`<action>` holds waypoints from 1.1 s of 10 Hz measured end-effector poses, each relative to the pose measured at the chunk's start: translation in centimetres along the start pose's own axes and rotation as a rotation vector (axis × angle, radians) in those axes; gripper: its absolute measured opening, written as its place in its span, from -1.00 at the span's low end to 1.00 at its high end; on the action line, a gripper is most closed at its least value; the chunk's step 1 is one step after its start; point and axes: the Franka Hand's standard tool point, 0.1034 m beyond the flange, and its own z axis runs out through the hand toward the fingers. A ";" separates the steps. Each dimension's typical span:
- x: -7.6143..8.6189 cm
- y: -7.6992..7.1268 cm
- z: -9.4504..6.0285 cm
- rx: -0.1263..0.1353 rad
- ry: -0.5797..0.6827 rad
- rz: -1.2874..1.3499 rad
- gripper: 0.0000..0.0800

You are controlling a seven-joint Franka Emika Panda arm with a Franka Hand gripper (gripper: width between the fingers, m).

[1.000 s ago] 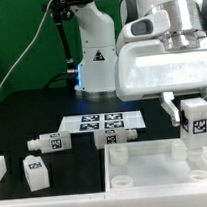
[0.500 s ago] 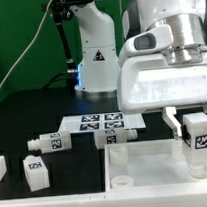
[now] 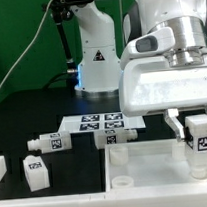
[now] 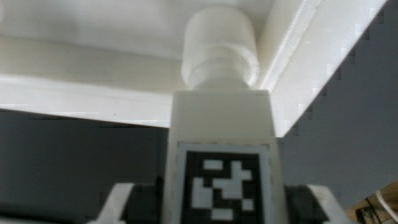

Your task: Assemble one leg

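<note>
Desk (image 3: 22, 112), read from the exterior view's left: spare legs (image 3: 50, 143) lie loose on the black surface, and another (image 3: 115, 137) rests between the marker board (image 3: 98, 120) at centre and the white tray-like top (image 3: 146, 167) in front of it. Farthest right, the jaws pinch the leg (image 3: 201, 132) by its tagged sides. It hangs upright with its stub end (image 4: 217, 50) pointing down over the top's right part, and appears not yet seated.

The wrist view shows the stub aimed near an inner corner of the top, but the corner hole itself cannot be made out. The danger, to my eye, is a miss. A stub slightly off the hole would butt the tray's floor or wall, and a downward push could then tilt the leg in the jaws or shove the top across the desk. Letting go before the stub is in would likely topple the leg.
</note>
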 end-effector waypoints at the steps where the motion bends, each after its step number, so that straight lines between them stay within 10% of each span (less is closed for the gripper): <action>1: -0.5 0.0 0.4 -0.001 -0.003 -0.002 -0.30; 7: -0.9 0.1 1.0 -0.009 0.049 -0.018 -0.30; 11: 0.0 0.3 0.2 -0.007 0.030 -0.027 0.37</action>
